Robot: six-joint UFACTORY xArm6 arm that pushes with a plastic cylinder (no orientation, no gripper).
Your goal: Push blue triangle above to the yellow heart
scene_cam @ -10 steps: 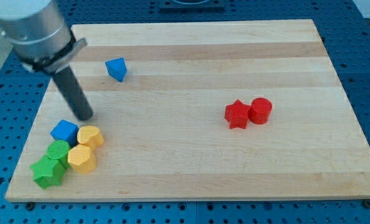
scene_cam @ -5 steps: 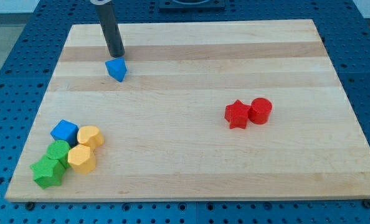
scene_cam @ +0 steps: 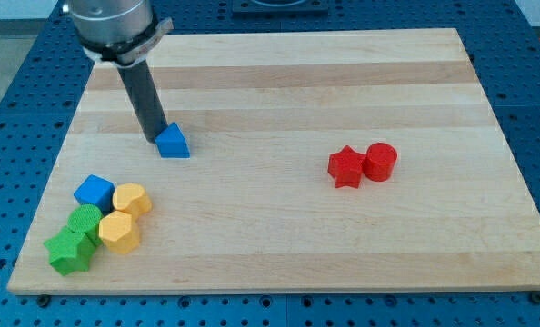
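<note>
The blue triangle [scene_cam: 172, 142] lies on the wooden board [scene_cam: 343, 82] in its upper left part. My tip [scene_cam: 155, 139] is on the board, touching the triangle's left side. Two yellow blocks sit in the cluster at the bottom left. The upper one [scene_cam: 132, 198] looks like the yellow heart and the lower one [scene_cam: 119, 232] looks hexagonal. The triangle is well above the upper yellow block and slightly to its right, apart from it.
A blue cube-like block [scene_cam: 94, 191], a green round block [scene_cam: 85, 219] and a green star [scene_cam: 69, 251] are packed beside the yellow blocks. A red star [scene_cam: 346, 167] and a red cylinder [scene_cam: 380, 161] touch each other at the right of centre.
The rod swung from beside the bottom-left cluster to above the blue triangle, then came down. The triangle has slid toward the view's bottom, and my tip now stands at its left side.
</note>
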